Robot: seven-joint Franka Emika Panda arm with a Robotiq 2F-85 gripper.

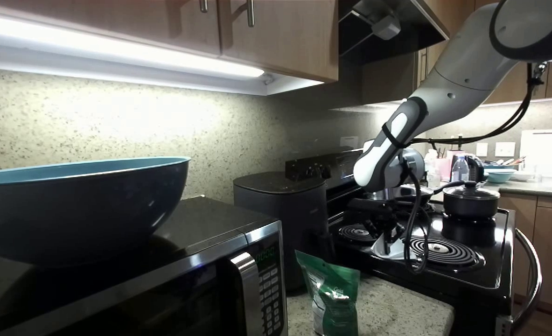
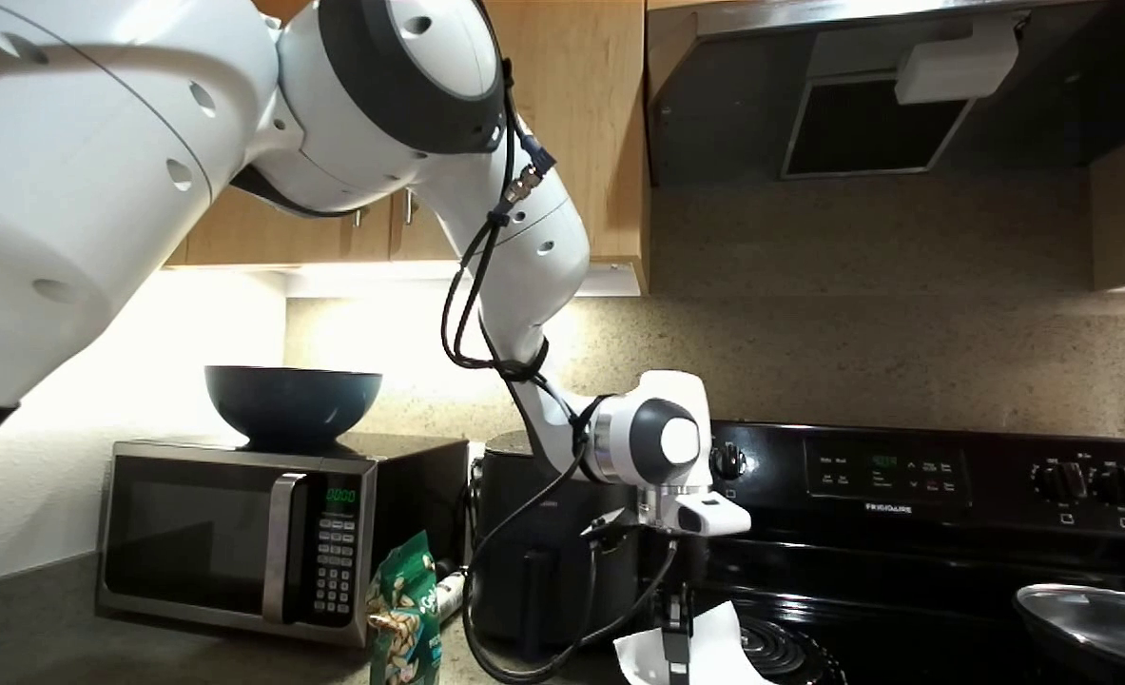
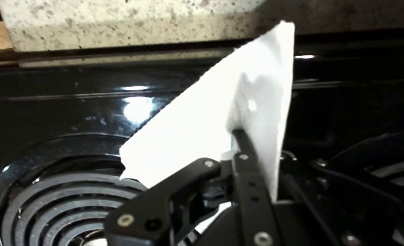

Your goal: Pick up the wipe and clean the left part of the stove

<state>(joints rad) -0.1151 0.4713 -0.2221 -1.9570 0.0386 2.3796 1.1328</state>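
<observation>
The white wipe [image 3: 184,133] is folded and pinched between the fingers of my gripper [image 3: 237,136]. It spreads out past the fingertips toward the counter edge in the wrist view. In both exterior views the gripper [image 1: 387,239] [image 2: 678,637] points down at the left side of the black stove [image 1: 483,275], with the wipe [image 1: 401,252] [image 2: 722,642] flaring out at the surface, between the rear left coil burner [image 1: 357,233] and the front left coil burner [image 1: 439,249]. The wipe seems to touch the stovetop, but exact contact is hard to tell. One finger is partly hidden by the wipe.
A lidded black pot [image 1: 471,200] and a lidded pan [image 2: 1095,628] stand on the stove. A dark air fryer [image 1: 280,224], a green bag [image 1: 335,296] and a microwave [image 1: 220,266] with a blue bowl [image 1: 84,210] are beside the stove. Arm cables [image 1: 415,224] hang near the gripper.
</observation>
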